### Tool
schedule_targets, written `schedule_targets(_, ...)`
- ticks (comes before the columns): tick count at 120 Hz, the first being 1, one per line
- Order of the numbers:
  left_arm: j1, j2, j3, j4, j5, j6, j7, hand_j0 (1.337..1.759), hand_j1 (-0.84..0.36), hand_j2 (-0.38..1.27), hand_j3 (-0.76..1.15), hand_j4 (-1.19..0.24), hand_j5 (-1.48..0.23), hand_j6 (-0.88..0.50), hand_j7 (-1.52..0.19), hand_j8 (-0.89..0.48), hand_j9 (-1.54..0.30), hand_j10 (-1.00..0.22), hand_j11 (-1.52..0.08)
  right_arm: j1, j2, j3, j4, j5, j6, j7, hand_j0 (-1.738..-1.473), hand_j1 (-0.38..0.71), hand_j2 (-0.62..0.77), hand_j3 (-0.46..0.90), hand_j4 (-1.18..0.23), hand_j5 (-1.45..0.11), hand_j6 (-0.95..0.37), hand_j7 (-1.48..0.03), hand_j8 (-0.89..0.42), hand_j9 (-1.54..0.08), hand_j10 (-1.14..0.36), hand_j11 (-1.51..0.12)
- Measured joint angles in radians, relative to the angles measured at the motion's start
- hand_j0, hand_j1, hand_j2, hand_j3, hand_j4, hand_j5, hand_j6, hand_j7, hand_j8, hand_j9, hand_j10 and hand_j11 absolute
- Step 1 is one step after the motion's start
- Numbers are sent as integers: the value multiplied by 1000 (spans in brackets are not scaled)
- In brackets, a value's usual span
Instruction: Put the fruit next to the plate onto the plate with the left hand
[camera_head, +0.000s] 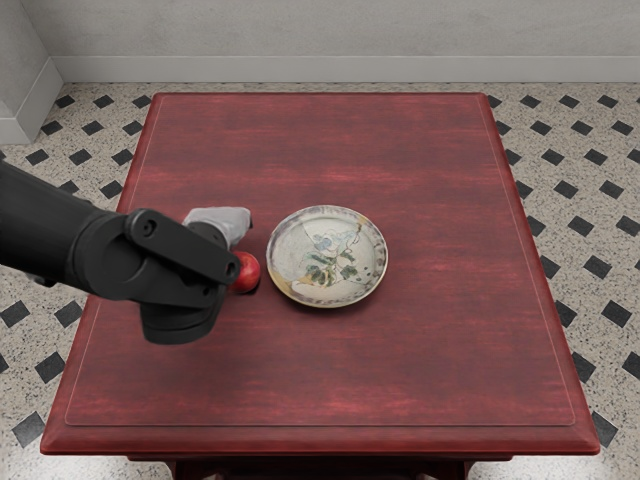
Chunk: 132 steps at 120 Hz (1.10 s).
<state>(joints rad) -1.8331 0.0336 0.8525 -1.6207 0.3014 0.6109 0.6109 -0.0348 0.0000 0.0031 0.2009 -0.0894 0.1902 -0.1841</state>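
Here, left hand (222, 226) low over table (400, 150), we note red fruit (249, 272) tucked under its plate-side edge, half hidden, just beside plate (372, 236), not on it, grasp state we cannot tell.

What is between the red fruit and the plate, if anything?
Nothing visible. The red fruit lies on the table just left of the plate, a narrow gap apart. The left hand is right at the fruit's left side, partly hiding it.
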Motion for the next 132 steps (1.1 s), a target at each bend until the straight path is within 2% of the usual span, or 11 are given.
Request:
schedule_targets(55,17,-31,-21,3,-16,0,0,1658,90,44,0,-216,-281,-217,-281,-217,-281,-216,-281,0,0,0,0,0,0,0,-1658,-331,-3,0,-15,-20,-15,-20,-15,-20,-15,-20)
schedule_targets(123,32,-29,-22,4,-16,0,0,1658,-131,81,0,-402,-520,-405,-521,-402,-521,-401,-521,0,0,0,0,0,0,0,-1658,-331,-3,0,-15,-20,-15,-20,-15,-20,-15,-20)
schedule_targets(132,35,-28,-23,4,-16,0,0,1658,-162,86,0,-429,-553,-398,-555,-435,-555,-428,-555,0,0,0,0,0,0,0,-1658,-331,-3,0,-15,-20,-15,-20,-15,-20,-15,-20)
